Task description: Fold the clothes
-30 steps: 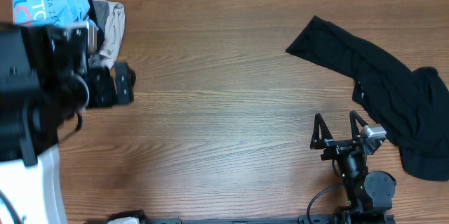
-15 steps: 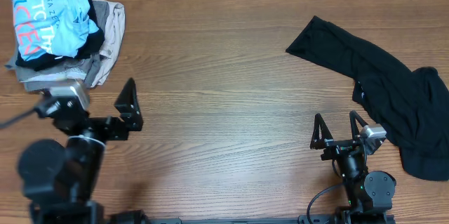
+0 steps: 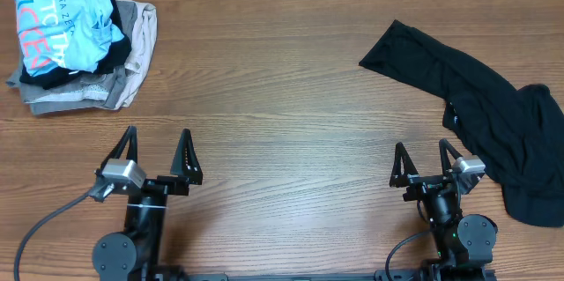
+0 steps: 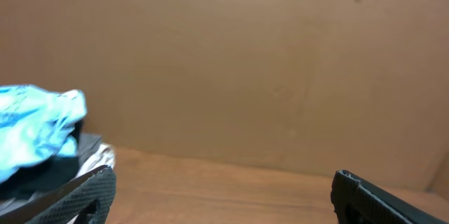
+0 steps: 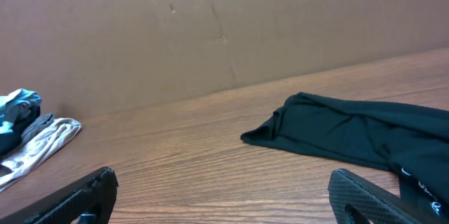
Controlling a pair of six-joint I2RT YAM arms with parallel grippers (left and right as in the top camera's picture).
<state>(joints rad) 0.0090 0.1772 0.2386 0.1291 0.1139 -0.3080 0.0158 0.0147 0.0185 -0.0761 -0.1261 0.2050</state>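
Note:
The clothes lie in two places on the wooden table (image 3: 282, 96). At the far left corner is a pile with a light blue T-shirt (image 3: 66, 17) printed in white and coral on top of grey and beige garments (image 3: 132, 48). A plain black garment (image 3: 493, 118) sprawls unfolded at the right. My left gripper (image 3: 158, 136) stands open near the front left, holding nothing, well short of the pile. Its wrist view shows the blue shirt (image 4: 35, 129) at the left edge. My right gripper (image 3: 421, 149) stands open and holds nothing, just left of the black garment (image 5: 351, 133).
A brown cardboard wall (image 4: 245, 62) closes off the table's far edge. A black cable (image 3: 44, 228) trails from the left arm at the front left. Bare wood lies between the pile and the black garment.
The left arm has drawn back from the clothes pile at the far left to the table's front, its gripper open and holding nothing. The right arm and the black garment have not moved.

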